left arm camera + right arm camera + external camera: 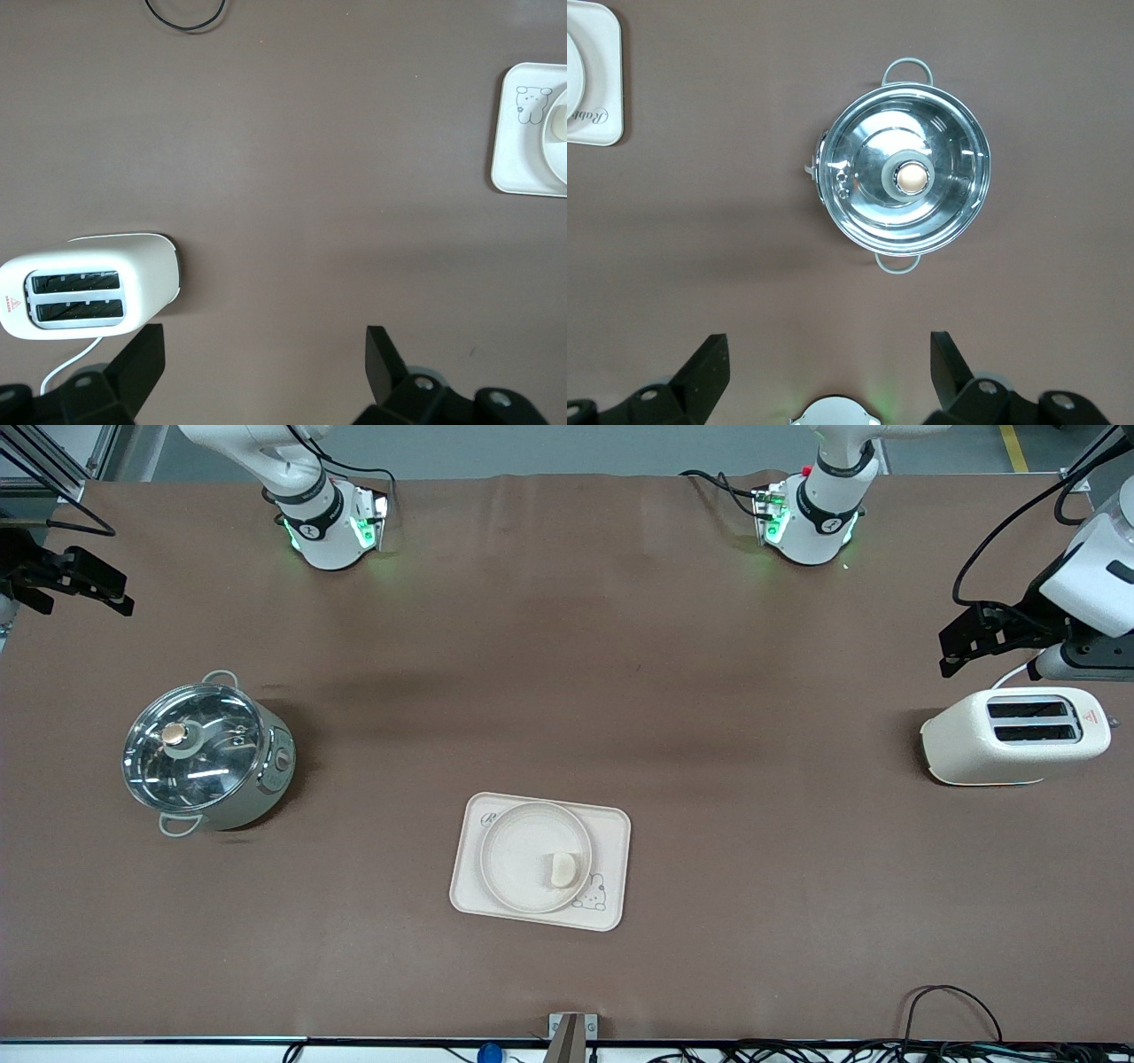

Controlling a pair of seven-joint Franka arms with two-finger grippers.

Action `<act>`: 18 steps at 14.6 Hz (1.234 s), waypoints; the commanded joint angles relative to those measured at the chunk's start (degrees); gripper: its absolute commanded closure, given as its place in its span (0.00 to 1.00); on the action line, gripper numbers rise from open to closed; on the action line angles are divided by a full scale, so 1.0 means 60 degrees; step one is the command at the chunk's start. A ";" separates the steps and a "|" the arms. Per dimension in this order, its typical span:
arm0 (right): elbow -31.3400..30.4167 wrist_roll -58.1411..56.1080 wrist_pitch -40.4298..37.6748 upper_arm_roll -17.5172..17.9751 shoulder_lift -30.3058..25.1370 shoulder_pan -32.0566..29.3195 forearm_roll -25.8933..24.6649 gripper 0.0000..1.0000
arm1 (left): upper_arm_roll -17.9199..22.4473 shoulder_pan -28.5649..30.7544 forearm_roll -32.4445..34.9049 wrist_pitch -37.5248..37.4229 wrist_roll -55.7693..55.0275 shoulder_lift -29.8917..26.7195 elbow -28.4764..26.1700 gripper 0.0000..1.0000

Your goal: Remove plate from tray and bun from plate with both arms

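Both claws were empty and spread wide. The left gripper (961, 646) hung up at the left arm's end of the table, over bare tabletop just beside the toaster (1014, 735), fingers (142, 363) well apart in its wrist view. The right gripper (84, 584) was parked at the right arm's end, jaws wide too, looking down on the lidded pot (904, 168). Looked to me like both arms were simply waiting at the edges, keeping the middle free for the first reach.

The tray (611, 841) sat in the middle, toward the front camera, with the plate (523, 850) on it covering most of the "Rabbit" script. The bun (564, 869) lay on the plate, off-centre near the bunny drawing. So nothing was done yet: plate on tray, bun on plate.

Obstacle-wise, pretty easy I'd say. The pot and toaster were both well apart from the tray, and the brown table (567, 646) between the grippers and the tray held nothing. Only gotcha I'd guess: the toaster sitting right by the left gripper's way out.
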 commanded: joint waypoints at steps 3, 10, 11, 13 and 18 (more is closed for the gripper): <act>-0.0328 0.0013 0.0215 0.0104 -0.0315 0.0062 -0.0114 0.00 | -0.0011 -0.0006 0.0205 -0.0113 -0.0034 0.0004 0.0163 0.00; -0.0738 0.0071 0.1208 0.0089 0.0179 0.0325 0.0894 0.00 | -0.0055 -0.0021 0.0191 -0.0128 -0.0078 -0.0026 0.0119 0.00; -0.0738 0.0115 0.1472 0.0104 0.0545 0.0471 0.1085 0.00 | -0.0055 -0.0006 0.0191 -0.0128 -0.0064 -0.0026 0.0133 0.00; -0.0738 0.0173 0.1956 0.0104 0.1306 0.0764 0.1743 0.00 | -0.0055 -0.0006 0.0191 -0.0142 -0.0020 -0.0026 0.0118 0.00; -0.0680 0.0976 0.2965 0.0104 0.3241 0.1759 0.3266 0.00 | -0.0055 0.0008 0.0191 -0.0142 0.0039 -0.0026 0.0104 0.00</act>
